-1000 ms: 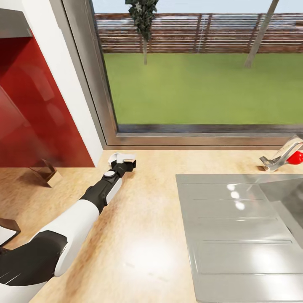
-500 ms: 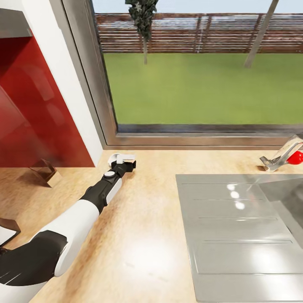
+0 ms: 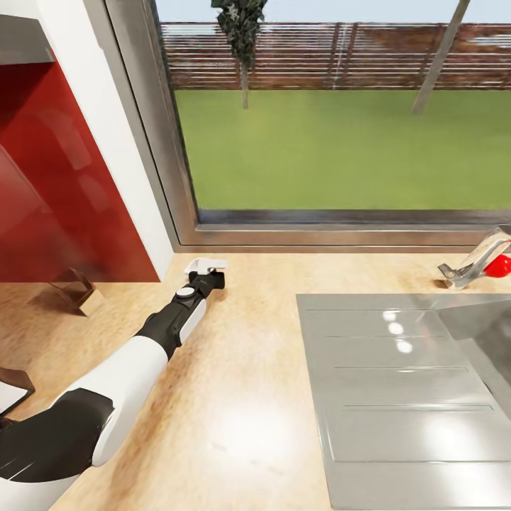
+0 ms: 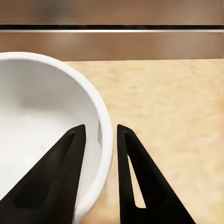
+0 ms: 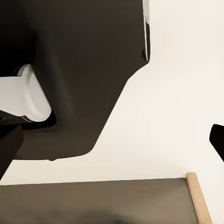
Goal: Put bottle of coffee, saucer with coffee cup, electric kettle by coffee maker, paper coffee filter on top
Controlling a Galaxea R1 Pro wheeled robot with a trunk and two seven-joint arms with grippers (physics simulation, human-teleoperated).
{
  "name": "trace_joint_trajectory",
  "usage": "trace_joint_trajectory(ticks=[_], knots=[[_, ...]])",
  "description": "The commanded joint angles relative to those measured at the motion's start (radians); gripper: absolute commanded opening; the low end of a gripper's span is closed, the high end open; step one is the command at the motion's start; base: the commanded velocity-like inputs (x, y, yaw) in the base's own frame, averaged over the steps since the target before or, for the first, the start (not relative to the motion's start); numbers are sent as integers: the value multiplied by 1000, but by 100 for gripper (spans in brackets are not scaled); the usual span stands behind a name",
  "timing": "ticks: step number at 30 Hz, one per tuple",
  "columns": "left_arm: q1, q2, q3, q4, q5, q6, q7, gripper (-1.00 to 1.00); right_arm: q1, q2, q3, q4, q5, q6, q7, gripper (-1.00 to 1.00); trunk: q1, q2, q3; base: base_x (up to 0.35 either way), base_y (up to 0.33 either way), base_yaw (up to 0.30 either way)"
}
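Note:
My left arm reaches across the wooden countertop (image 3: pixel 241 397) toward the window sill. At its end the left gripper (image 3: pixel 204 273) is open around the rim of a white round dish (image 3: pixel 206 265) that looks like the saucer. In the left wrist view the saucer (image 4: pixel 42 121) has its curved rim between the two black fingers (image 4: pixel 128 172), one inside the rim and one outside. The dish sits low over the counter, close to the window frame (image 4: pixel 112 42). Coffee maker, bottle, filter, cup and kettle are out of view.
A steel drainboard and sink (image 3: pixel 397 397) take up the counter's right half, with a faucet and red knob (image 3: pixel 477 264) behind. A red cabinet (image 3: pixel 57 199) stands at the left, a small brown stand (image 3: pixel 71 287) below it. The right wrist view faces my dark body (image 5: pixel 74 70).
The white dish at the left gripper has dropped and flattened toward the counter, and the gripper has shifted slightly left. The camera and the other things have stayed put.

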Motion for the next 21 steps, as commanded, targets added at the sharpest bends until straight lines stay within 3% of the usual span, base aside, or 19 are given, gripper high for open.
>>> trace_joint_trajectory(ticks=[1,21], knots=[[0,1,-5,10,10,5,11,-100,-1,0,8,1,-10,-4,4,100,1,-1,-1,0,0,0],[0,13,-5,1,13,4,9,-100,-1,0,8,1,-10,-4,4,100,1,-1,-1,0,0,0]])
